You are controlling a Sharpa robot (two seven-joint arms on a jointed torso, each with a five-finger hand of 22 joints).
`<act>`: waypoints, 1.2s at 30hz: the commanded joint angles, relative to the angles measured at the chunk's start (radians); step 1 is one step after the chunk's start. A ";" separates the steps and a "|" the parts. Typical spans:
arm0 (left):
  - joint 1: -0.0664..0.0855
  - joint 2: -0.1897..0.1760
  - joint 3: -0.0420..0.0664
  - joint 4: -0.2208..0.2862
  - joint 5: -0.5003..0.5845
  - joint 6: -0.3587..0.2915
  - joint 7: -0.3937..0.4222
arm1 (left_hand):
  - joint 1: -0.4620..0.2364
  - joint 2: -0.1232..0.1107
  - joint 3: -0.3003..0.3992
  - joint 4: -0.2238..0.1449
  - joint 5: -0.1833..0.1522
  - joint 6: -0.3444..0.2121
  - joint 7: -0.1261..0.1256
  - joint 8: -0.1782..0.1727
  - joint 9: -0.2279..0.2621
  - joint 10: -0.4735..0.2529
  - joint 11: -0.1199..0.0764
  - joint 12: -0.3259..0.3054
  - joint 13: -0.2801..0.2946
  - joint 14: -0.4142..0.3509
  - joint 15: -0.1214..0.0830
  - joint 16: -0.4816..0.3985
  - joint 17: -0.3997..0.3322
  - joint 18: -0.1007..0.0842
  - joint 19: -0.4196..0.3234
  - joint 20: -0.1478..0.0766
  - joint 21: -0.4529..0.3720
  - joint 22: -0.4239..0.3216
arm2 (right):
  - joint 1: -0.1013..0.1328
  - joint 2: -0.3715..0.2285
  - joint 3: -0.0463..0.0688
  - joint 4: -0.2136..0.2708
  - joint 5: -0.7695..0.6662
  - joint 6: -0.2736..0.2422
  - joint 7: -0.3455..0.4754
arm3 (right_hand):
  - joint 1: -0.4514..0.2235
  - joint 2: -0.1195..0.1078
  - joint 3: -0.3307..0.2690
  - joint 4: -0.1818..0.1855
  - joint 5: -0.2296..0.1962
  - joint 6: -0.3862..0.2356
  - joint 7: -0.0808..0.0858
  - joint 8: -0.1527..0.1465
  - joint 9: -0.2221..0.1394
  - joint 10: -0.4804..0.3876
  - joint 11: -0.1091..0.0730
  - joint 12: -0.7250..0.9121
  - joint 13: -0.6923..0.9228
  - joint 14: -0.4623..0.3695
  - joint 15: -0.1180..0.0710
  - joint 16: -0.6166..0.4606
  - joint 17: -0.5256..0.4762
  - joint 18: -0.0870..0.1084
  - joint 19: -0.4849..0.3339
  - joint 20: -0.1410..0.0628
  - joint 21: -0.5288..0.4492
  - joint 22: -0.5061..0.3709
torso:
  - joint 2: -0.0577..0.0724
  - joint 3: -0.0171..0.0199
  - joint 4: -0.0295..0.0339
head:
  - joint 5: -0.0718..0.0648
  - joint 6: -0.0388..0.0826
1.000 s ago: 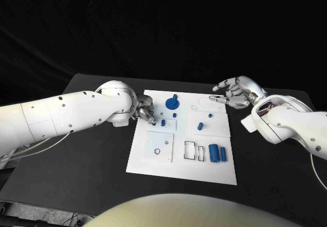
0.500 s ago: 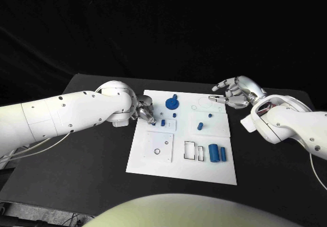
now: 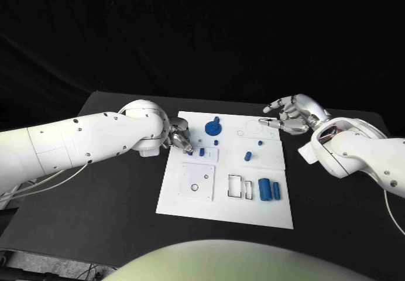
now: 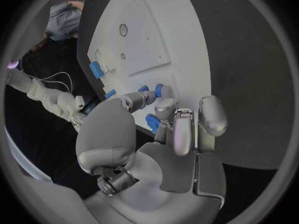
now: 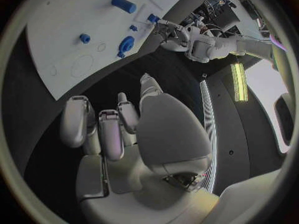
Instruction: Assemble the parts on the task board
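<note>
The white task board [image 3: 190, 202] lies in the middle of the table. My left hand [image 3: 179, 139] hovers at its left edge. The hand's thumb [image 4: 138, 100] and a fingertip lie right by a small blue part [image 3: 202, 151] [image 4: 158, 90] standing on the board; whether they grip it I cannot tell. A blue gear-like part [image 3: 213, 126] [image 5: 126, 44] sits near the far edge. A blue peg [image 3: 247, 156] [image 5: 123, 5] and two blue cylinders [image 3: 269, 189] lie further right. My right hand [image 3: 291, 115] hangs over the far right corner, fingers apart and holding nothing.
Two tiny blue pieces [image 3: 217, 141] [image 3: 259, 142] stand on the board's far half. Black-outlined rectangular slots [image 3: 240, 186] sit left of the cylinders, and a small ring [image 3: 196, 188] lies on the near left panel. Bare black table [image 3: 110, 199] surrounds the board.
</note>
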 commanded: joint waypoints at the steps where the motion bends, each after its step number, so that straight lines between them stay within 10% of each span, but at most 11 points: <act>1: -0.002 0.004 -0.001 -0.001 0.014 0.011 0.003 | -0.010 0.003 0.005 -0.009 -0.004 0.006 -0.007 -0.006 -0.002 0.005 -0.001 -0.003 0.002 0.080 -0.007 0.003 0.168 -0.020 0.005 0.000 0.000 0.001 | -0.001 -0.001 0.000 0.001 -0.009 0.005 0.004 | -0.008 0.001 -0.006 -0.002 0.006 -0.007 0.002 0.002 -0.001 -0.007 -0.001 -0.001 -0.001 0.051 -0.007 -0.006 0.021 0.008 0.000 -0.002 -0.003 0.017 | 0.000 0.0003 -0.0004 | -0.001 0.000; 36: -0.002 0.008 -0.001 -0.014 0.026 0.009 0.003 | -0.038 0.002 -0.221 0.118 -0.012 0.033 -0.009 -0.032 -0.019 0.008 -0.002 -0.006 0.023 0.080 -0.008 0.003 0.168 -0.021 0.008 -0.002 -0.007 -0.001 | -0.001 -0.001 0.000 0.001 -0.009 0.005 0.003 | -0.008 0.001 -0.006 -0.002 0.006 -0.008 0.002 0.004 -0.002 -0.006 -0.001 0.000 -0.001 0.052 -0.008 -0.006 0.024 0.008 0.002 -0.003 -0.002 0.019 | -0.001 -0.0003 0.0004 | -0.003 0.000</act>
